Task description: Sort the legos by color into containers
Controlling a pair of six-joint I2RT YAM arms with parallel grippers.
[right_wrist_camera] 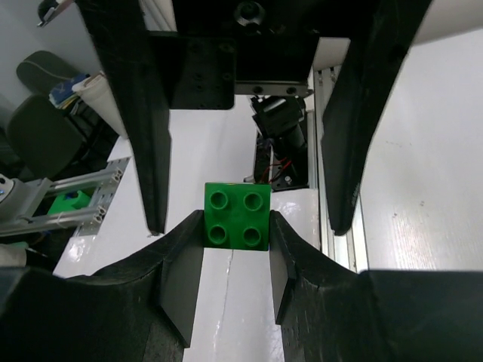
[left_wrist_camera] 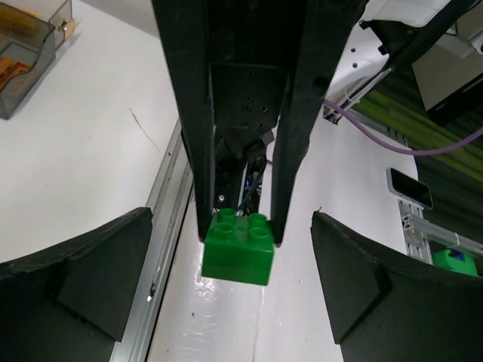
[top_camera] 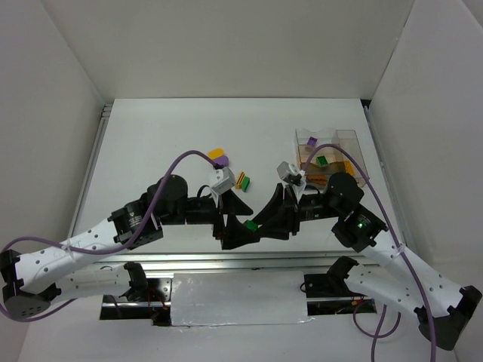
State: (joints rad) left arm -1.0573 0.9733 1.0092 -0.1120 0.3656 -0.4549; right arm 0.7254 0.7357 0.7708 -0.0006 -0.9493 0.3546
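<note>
A green lego (right_wrist_camera: 237, 216) with four studs hangs high over the table, and my right gripper (right_wrist_camera: 237, 226) is shut on its two sides. My left gripper (left_wrist_camera: 232, 260) stands open around that same green lego (left_wrist_camera: 238, 245), its fingers (right_wrist_camera: 147, 151) wide apart and not touching it. The two grippers meet tip to tip at the green lego (top_camera: 251, 225) in the top view. The clear containers box (top_camera: 351, 139) stands at the back right, with a purple lego (top_camera: 311, 141), a green one (top_camera: 322, 160) and orange ones (top_camera: 317, 179) in its compartments.
Loose on the table behind the grippers lie a yellow lego (top_camera: 216, 152), a purple lego (top_camera: 222, 160) and a yellow and green stack (top_camera: 241, 179). A metal rail (top_camera: 226, 260) runs along the near edge. White walls close in the sides.
</note>
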